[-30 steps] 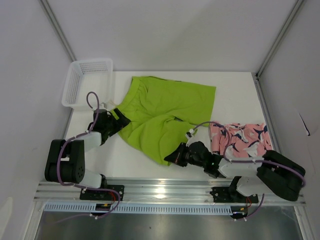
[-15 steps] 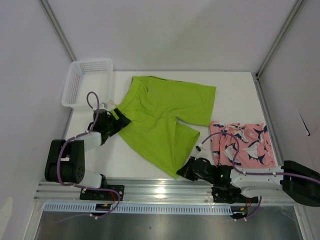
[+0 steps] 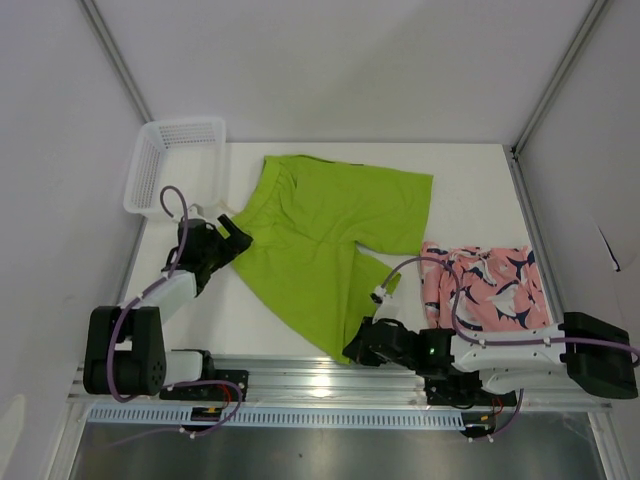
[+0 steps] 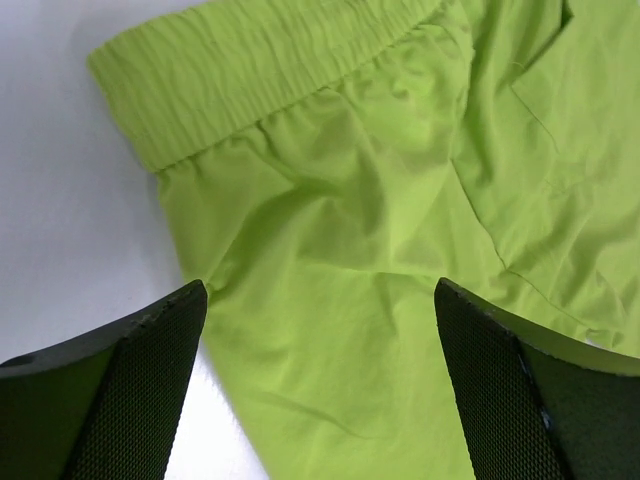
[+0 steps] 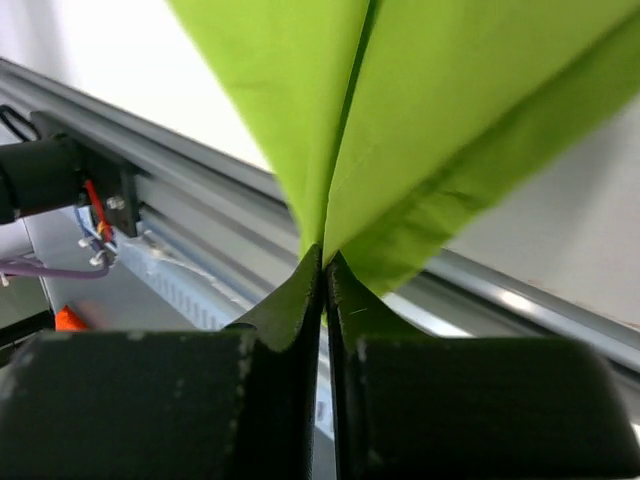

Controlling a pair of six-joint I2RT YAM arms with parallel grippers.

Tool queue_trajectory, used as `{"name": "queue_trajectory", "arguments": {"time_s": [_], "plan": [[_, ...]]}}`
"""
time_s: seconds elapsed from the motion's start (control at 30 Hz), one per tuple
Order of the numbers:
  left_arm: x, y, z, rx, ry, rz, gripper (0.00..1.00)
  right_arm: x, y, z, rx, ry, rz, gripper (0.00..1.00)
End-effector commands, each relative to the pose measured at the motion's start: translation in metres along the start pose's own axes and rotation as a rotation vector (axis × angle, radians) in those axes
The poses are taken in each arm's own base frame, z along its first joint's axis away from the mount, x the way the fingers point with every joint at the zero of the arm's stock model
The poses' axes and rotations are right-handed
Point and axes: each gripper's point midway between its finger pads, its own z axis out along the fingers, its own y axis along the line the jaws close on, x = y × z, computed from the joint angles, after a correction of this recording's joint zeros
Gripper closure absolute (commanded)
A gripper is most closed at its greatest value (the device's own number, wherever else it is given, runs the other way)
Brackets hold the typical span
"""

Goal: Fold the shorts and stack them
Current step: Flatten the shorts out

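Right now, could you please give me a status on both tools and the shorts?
Left tool open over waistband of lime green shorts. Right tool shut on their leg hem. Pink shorts apart, to the right. Nothing in the way.

The basket [image 3: 141, 186] stood at the far-left corner of the table [image 3: 470, 190], the spread shorts [image 3: 320, 240] lay across the middle with the second pair of shorts [image 3: 490, 290] to their right, the left gripper [image 3: 236, 234] at their left edge, the right gripper [image 3: 352, 355] at their nearest corner.
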Motion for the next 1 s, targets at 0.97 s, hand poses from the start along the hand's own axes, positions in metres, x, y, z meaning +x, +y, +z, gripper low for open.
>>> {"name": "queue_trajectory", "arguments": {"time_s": [0.97], "plan": [[-0.001, 0.052, 0.016, -0.074, -0.002, -0.173, 0.21, 0.020, -0.021, -0.025, 0.004, -0.021, 0.009, 1.00]]}}
